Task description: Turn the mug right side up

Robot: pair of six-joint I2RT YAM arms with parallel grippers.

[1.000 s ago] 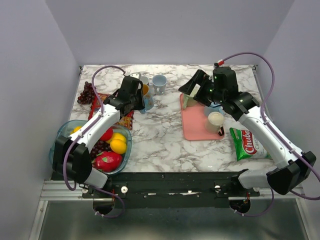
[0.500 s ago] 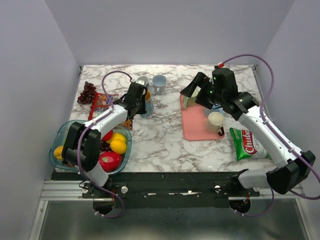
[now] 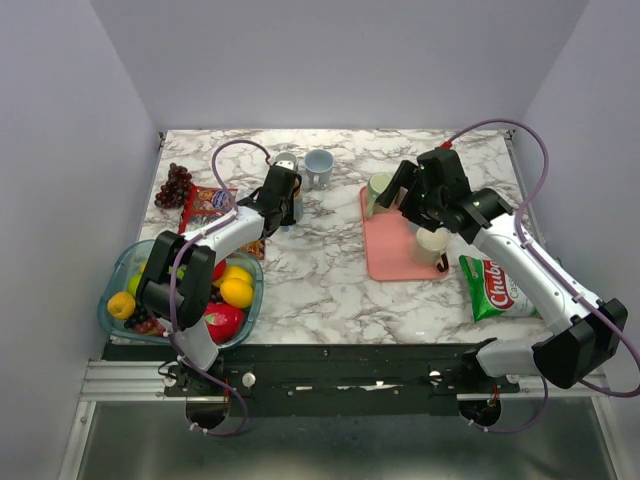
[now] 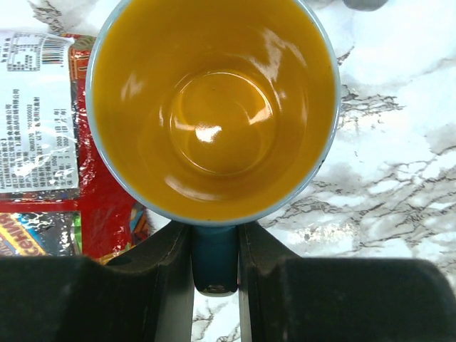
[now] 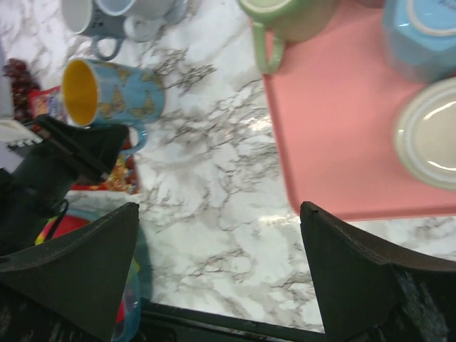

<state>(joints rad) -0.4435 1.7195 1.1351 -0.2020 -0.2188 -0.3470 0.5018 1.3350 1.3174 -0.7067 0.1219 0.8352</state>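
Mug (image 4: 214,114) in the grip of the left claw (image 4: 215,246), and what a view from the left wrist: straight into the glossy orange-yellow inside, with the dark blue handle (image 4: 214,267) pinched snugly between the two black fingers. The right wrist camera gives you the profile: pale blue with butterflies, held upright, mouth turned up rather than sideways. Whether its base touches the marble bench (image 3: 320,270), I cannot tell. It's at the back left of the bench, right beside a red snack packet (image 3: 210,200) and just in front of a grey mug (image 3: 285,162) and a white mug (image 3: 318,166). Grapes (image 3: 175,185) lie further left, and a fruit bowl (image 3: 130,255) sits at the near left corner.

Right claw (image 5: 219,206) now: spread wide with nothing between its fingers, hanging above the back left part of the pink tray (image 3: 385,255). A green mug (image 3: 378,188) stands at that corner of the tray, and a cream cup (image 3: 432,243) is toward its right side. A bag of chips (image 3: 495,288) lies just off the tray to the right.
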